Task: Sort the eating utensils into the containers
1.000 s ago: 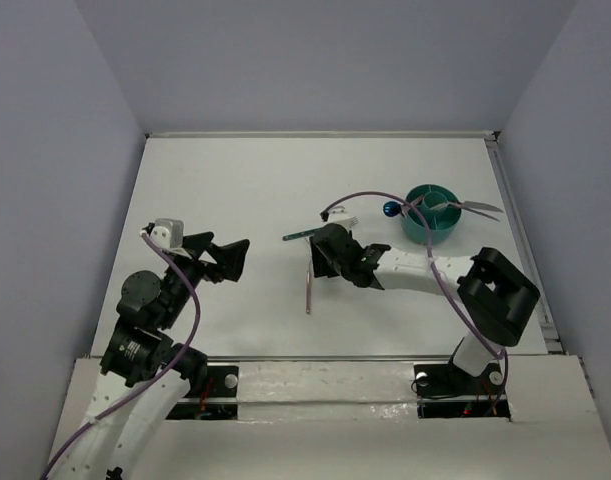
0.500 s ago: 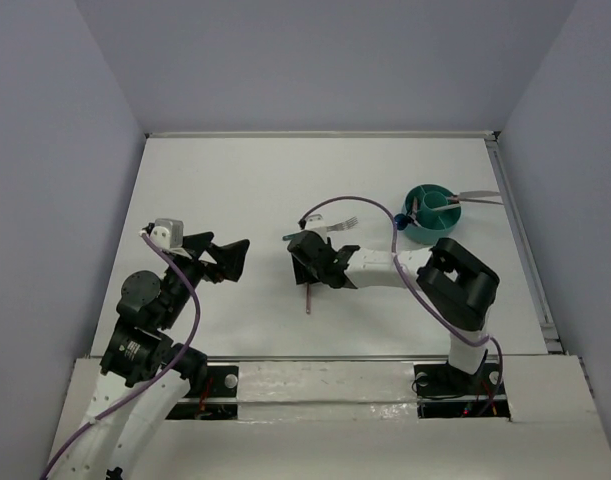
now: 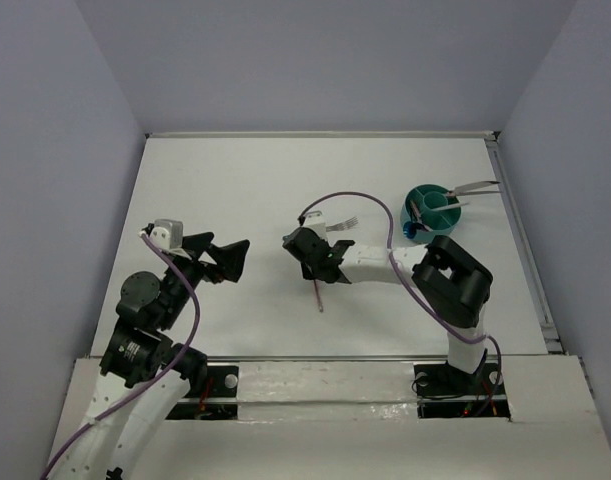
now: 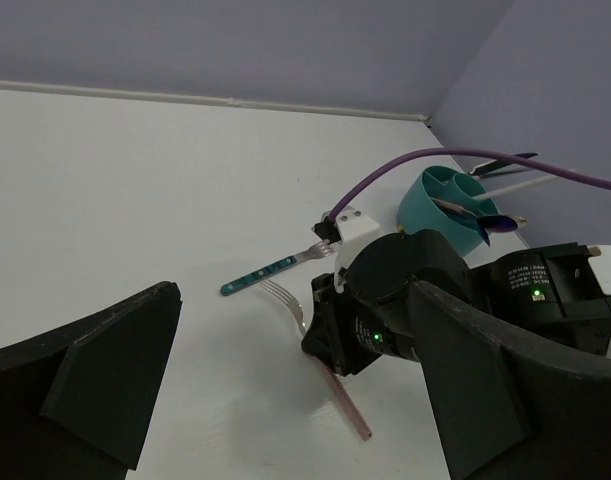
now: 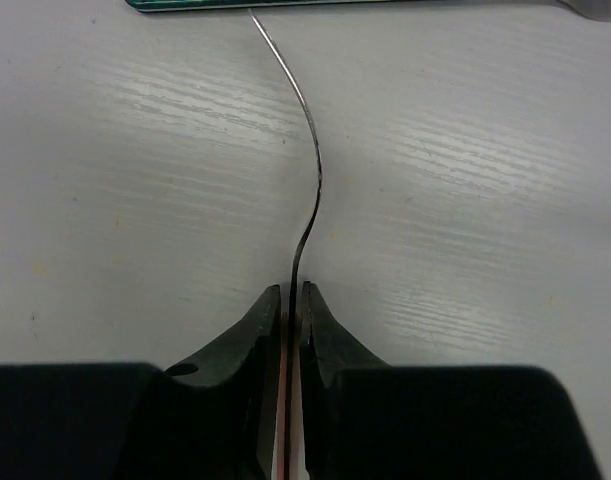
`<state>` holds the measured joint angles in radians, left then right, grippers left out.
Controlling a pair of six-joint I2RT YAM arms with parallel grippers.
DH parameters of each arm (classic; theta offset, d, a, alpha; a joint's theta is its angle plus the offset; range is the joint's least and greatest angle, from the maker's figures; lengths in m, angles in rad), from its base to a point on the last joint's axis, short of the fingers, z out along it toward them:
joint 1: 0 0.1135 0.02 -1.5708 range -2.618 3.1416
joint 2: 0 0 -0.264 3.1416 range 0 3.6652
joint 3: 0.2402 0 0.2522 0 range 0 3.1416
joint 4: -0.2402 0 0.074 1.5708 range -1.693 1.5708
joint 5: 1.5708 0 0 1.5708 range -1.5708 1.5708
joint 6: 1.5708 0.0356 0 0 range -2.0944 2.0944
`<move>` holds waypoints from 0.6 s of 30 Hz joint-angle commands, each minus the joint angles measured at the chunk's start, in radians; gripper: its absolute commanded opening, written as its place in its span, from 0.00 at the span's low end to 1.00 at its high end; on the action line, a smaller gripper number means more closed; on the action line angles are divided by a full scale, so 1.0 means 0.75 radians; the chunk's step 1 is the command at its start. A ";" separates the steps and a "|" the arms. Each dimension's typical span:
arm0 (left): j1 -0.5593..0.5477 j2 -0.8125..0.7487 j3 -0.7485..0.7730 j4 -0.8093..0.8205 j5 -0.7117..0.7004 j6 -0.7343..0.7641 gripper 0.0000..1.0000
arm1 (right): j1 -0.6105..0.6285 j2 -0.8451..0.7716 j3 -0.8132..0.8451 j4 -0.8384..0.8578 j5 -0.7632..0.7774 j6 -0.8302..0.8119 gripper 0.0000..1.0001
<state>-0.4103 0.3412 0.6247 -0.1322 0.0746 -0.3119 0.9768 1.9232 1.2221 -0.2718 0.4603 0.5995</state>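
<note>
My right gripper [image 3: 310, 265] is shut on a pink-handled fork [image 3: 318, 298] at mid-table. In the right wrist view the jaws [image 5: 292, 295] pinch the fork's neck, and its metal head [image 5: 310, 190] shows edge-on, curving ahead. In the left wrist view its tines [image 4: 283, 297] and pink handle [image 4: 347, 400] stick out on either side of the gripper, low over the table. A green-handled fork [image 4: 260, 277] lies just beyond. The teal cup [image 3: 425, 190] at the right holds several utensils. My left gripper [image 3: 233, 258] is open and empty at the left.
A silver utensil [image 3: 475, 186] juts out of the cup toward the right wall. A purple cable [image 3: 370, 200] arcs over the right arm. The raised table edge [image 3: 515, 230] runs just right of the cup.
My right gripper has moved left over the pink-handled fork and closed on it. The handle has swung from straight to slanted. The left arm has not moved.
</note>
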 commanded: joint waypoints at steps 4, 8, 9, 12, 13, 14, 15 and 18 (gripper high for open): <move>0.009 -0.025 0.026 0.062 0.021 0.011 0.99 | 0.007 -0.091 0.085 -0.047 0.104 -0.016 0.00; 0.009 -0.030 0.026 0.062 0.019 0.013 0.99 | 0.007 -0.256 0.062 0.008 0.098 -0.036 0.00; 0.009 -0.030 0.026 0.060 0.019 0.013 0.99 | 0.007 -0.257 0.050 0.009 0.094 -0.036 0.00; 0.009 -0.030 0.026 0.058 0.017 0.013 0.99 | 0.007 -0.455 -0.048 0.125 0.080 -0.059 0.00; 0.009 -0.032 0.026 0.058 0.015 0.013 0.99 | 0.007 -0.512 -0.075 0.176 0.094 -0.085 0.00; 0.009 -0.032 0.026 0.056 0.017 0.013 0.99 | 0.007 -0.632 -0.126 0.221 0.141 -0.104 0.00; 0.009 -0.032 0.026 0.056 0.015 0.013 0.99 | 0.007 -0.694 -0.144 0.233 0.165 -0.116 0.00; 0.009 -0.030 0.026 0.058 0.015 0.013 0.99 | 0.007 -0.923 -0.216 0.280 0.308 -0.202 0.00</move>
<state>-0.4103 0.3264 0.6247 -0.1322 0.0765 -0.3119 0.9768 1.4136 1.1137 -0.1951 0.5392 0.5289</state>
